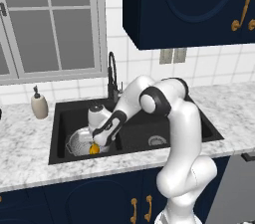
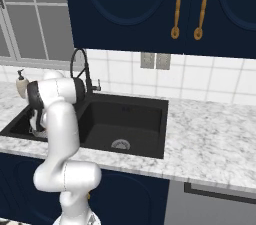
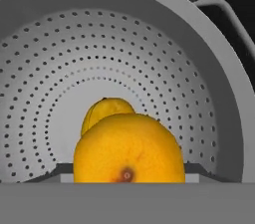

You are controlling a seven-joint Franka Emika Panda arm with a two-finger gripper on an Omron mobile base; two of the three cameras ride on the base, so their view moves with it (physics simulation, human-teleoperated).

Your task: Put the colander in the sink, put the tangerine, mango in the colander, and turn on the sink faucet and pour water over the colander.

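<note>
Two fruits sit in front of my gripper [image 1: 94, 147], both inside the colander [image 1: 75, 144]. The colander rests in the left basin of the sink [image 1: 64, 118], below and in front of the sink faucet [image 1: 112, 71]. In the hand view the tangerine [image 3: 128, 152] is right up against the camera, between my jaws, and the mango [image 3: 104, 110] lies just behind it on the colander's perforated floor. My jaws stand partly apart and the tangerine fills the space between them; I judge that I am gripping it, or am just at the point of letting it go, though the fingertips themselves are hidden behind the fruit. I cannot tell whether the tangerine already touches the colander floor.

As I judge it, the tangerine is light, firm but slightly yielding, with a dimpled skin that gives decent friction. It is round, so it will roll once freed, and the bowl's curve should bring it to rest against the mango. The best hold is across its widest middle, with gentle pressure so that the skin is not bruised. The mango looks smoother and a little heavier, best taken across its narrow waist. The colander is stiff, thin metal, light for its width; its rim or a side handle [image 3: 226, 16] gives the surest hold. No water runs from the sink faucet, whose side lever should be stiff and small.
</note>
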